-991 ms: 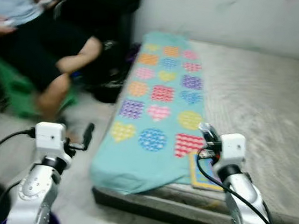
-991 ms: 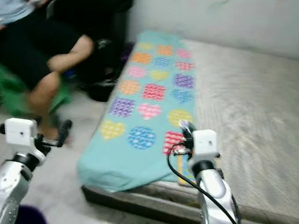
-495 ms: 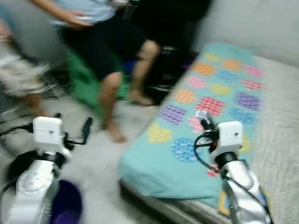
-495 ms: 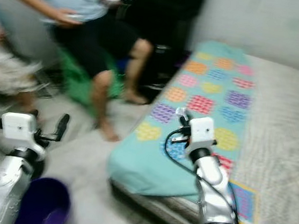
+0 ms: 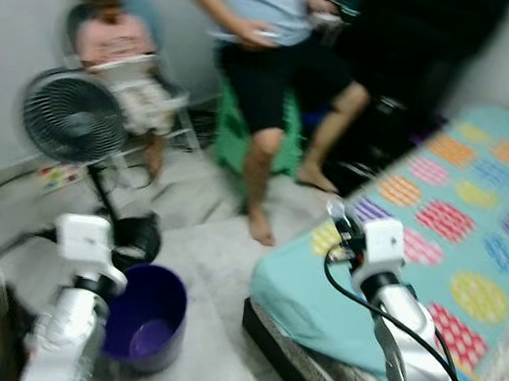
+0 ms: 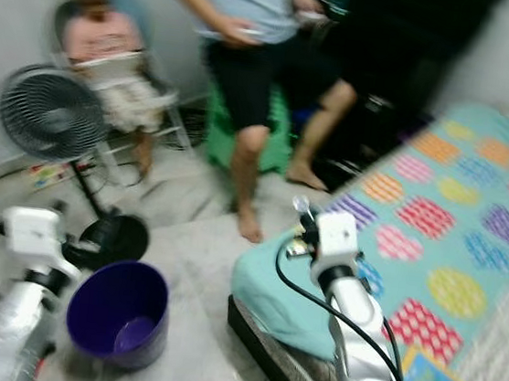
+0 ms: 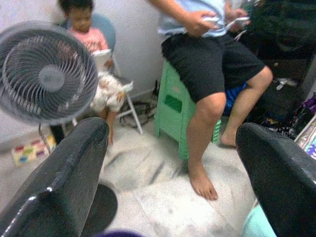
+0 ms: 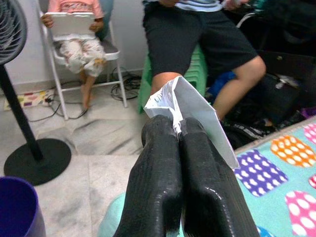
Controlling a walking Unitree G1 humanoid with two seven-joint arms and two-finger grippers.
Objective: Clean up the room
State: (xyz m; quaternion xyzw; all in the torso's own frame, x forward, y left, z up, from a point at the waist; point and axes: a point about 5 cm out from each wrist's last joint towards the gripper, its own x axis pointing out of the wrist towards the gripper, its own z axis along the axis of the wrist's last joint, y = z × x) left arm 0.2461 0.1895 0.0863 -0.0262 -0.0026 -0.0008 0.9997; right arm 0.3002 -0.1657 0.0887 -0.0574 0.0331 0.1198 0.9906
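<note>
Right wrist view shows the right tool (image 8: pixel 180 131) clenched on a folded piece of white paper (image 8: pixel 190 111), which sticks out past the two black fingertips pressed tight together. In the head views that tool (image 5: pixel 337 211) is raised over the near corner of the bed, above the teal sheet (image 5: pixel 471 224) with its coloured hearts and circles; the paper there is too blurred to make out. A purple bucket (image 5: pixel 146 318) stands on the grey tiled floor (image 5: pixel 218 269) beside the bed's corner, near the left arm and well apart from the right tool. The left tool (image 7: pixel 173 163) is released, its two fingers spread wide with nothing between them, held well above the floor close to the bucket. A standing fan (image 5: pixel 72 117) with a round black base sits just behind the bucket. Beyond it, a person in a light blue shirt and black shorts (image 5: pixel 282 70) sits on a green stool (image 7: pixel 173 101), bare feet on the floor, and a smaller person in pink (image 5: pixel 115 46) sits on a folding chair against the wall. The head views are blurred.
</note>
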